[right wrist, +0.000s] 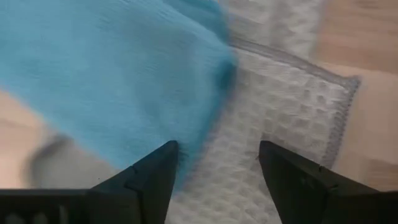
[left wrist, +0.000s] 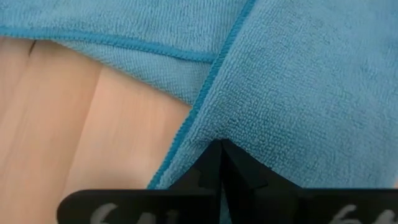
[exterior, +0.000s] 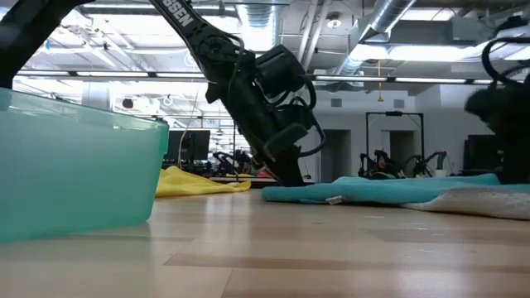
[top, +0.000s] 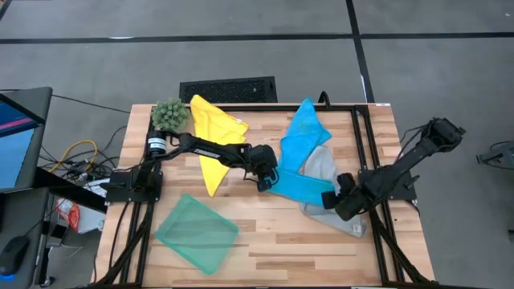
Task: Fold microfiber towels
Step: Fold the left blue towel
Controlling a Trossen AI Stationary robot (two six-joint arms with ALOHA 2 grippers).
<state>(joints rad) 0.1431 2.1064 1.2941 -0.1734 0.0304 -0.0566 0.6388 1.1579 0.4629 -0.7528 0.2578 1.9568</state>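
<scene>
The left gripper [top: 265, 178] was pinched shut on the blue towel [top: 301, 152] mid-table, the right gripper [top: 344, 205] stood wide and empty over the grey towel [top: 325, 168] — best to drag the blue edge slowly, keeping it taut.

Even bright overhead light, soft shadows; the right wrist view is blurred, the low view's foreground soft.

centre strip: bare table [top: 273, 229] between the teal bin [top: 197, 233] at 7 o'clock and the grey towel [top: 325, 172] at 4 o'clock.
middle: blue towels [top: 301, 156] and the left gripper [top: 267, 181], clamped on their edge, block it.
12 o'clock: open wood between the yellow towel [top: 213, 132] and the blue cloth.
11 o'clock corner: plant ball [top: 169, 114] fills it.
4 o'clock: right gripper [top: 344, 201], fingers spread, over the grey towel.
</scene>
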